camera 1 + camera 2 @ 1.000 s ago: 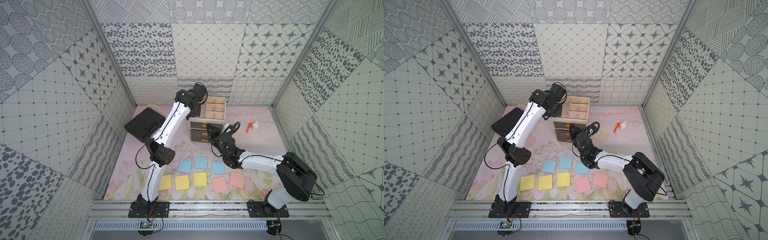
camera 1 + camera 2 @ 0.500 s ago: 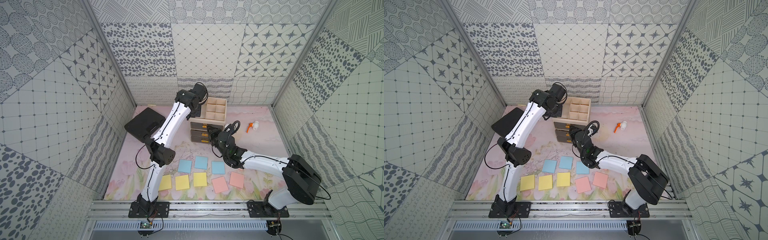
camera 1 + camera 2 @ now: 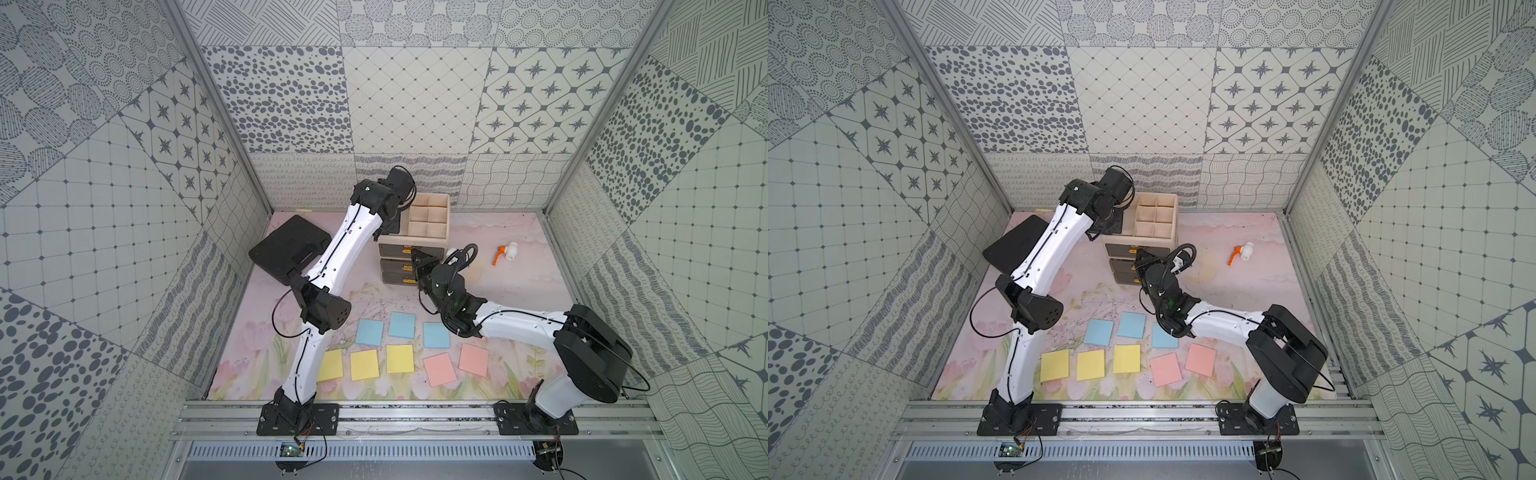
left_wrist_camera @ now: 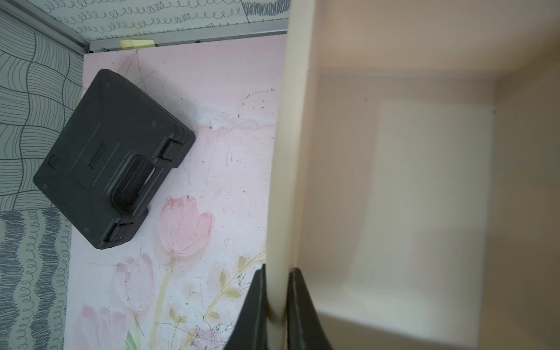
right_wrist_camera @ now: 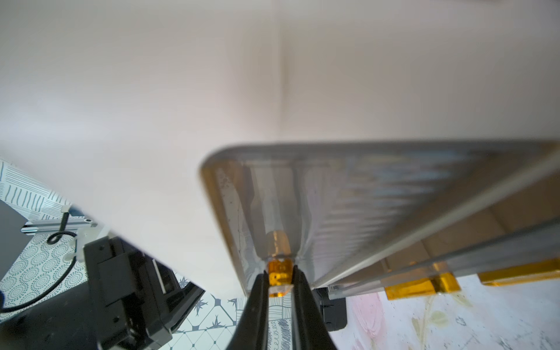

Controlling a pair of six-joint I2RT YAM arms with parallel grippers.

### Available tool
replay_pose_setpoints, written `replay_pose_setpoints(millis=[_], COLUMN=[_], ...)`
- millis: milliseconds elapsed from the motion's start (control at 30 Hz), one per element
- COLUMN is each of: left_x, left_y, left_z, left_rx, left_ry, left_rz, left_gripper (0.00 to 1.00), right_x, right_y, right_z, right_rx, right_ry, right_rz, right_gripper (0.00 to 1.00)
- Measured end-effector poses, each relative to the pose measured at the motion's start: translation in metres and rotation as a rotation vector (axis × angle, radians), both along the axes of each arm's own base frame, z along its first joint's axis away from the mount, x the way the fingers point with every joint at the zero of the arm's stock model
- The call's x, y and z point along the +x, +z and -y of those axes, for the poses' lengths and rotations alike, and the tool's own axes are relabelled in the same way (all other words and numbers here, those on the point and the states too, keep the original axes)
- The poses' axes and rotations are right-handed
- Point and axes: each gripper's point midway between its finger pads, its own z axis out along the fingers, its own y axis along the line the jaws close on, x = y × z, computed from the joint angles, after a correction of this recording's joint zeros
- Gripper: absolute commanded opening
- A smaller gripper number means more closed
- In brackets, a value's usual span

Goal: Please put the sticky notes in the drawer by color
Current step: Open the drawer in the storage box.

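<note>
The cream drawer cabinet (image 3: 415,240) stands at the back of the pink floral worktop (image 3: 519,291), with its grey drawer fronts facing the notes. The left hand (image 4: 276,303) reaches down to the divided top tray. It is nearly closed, pinching the tray's cream side wall between its two black fingers (image 4: 256,309); in both top views the wrist hides this grip. The right hand (image 5: 280,286) comes in low from the front, also narrow. Its fingertips are clamped on the gold handle (image 5: 280,272) of the top drawer (image 5: 363,197), the one directly beneath the cream body. How far that drawer stands out I cannot tell.

Eight sticky notes (image 3: 1131,325) lie flat on the worktop in front of the cabinet, apart from it. Three light blue notes (image 3: 370,332) (image 3: 402,325) (image 3: 436,335) form the rear row, and the right arm passes over a corner of the rightmost one. Three yellow notes (image 3: 330,365) (image 3: 364,364) (image 3: 400,358) lie side by side nearer the rail, with two salmon pink notes (image 3: 439,369) (image 3: 473,360) to their right.

A closed black case (image 3: 286,249) lies left of the cabinet near the side wall. A small white and orange plastic fitting (image 3: 507,253) lies on the right, well apart from the rest.
</note>
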Motion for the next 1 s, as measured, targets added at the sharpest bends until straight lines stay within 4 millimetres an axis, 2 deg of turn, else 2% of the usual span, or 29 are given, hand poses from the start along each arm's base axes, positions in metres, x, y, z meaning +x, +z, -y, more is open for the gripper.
replay_pose_setpoints(millis=[267,467,600,1000], left_x=[0.0,-0.008,0.001,0.004], left_y=[0.0,0.0,0.0,0.0], left_z=[-0.003,0.0,-0.007,-0.01], left_rx=[0.005,0.0,0.014,0.024], left_ry=[0.03,0.025,0.084,0.11], left_rz=[0.006,-0.015,0.024,0.039], left_gripper=[0.0,0.0,0.0,0.0], right_x=[-0.001,-0.018,-0.037,-0.044], right_y=[0.0,-0.001,0.004,0.001], right_z=[0.0,0.0,-0.007,-0.005], right_rx=[-0.012,-0.061,-0.101,-0.096], right_ry=[-0.015,0.014,0.053,0.059], right_rz=[0.029,0.084,0.117,0.134], right_gripper=[0.11,0.12,0.12,0.12])
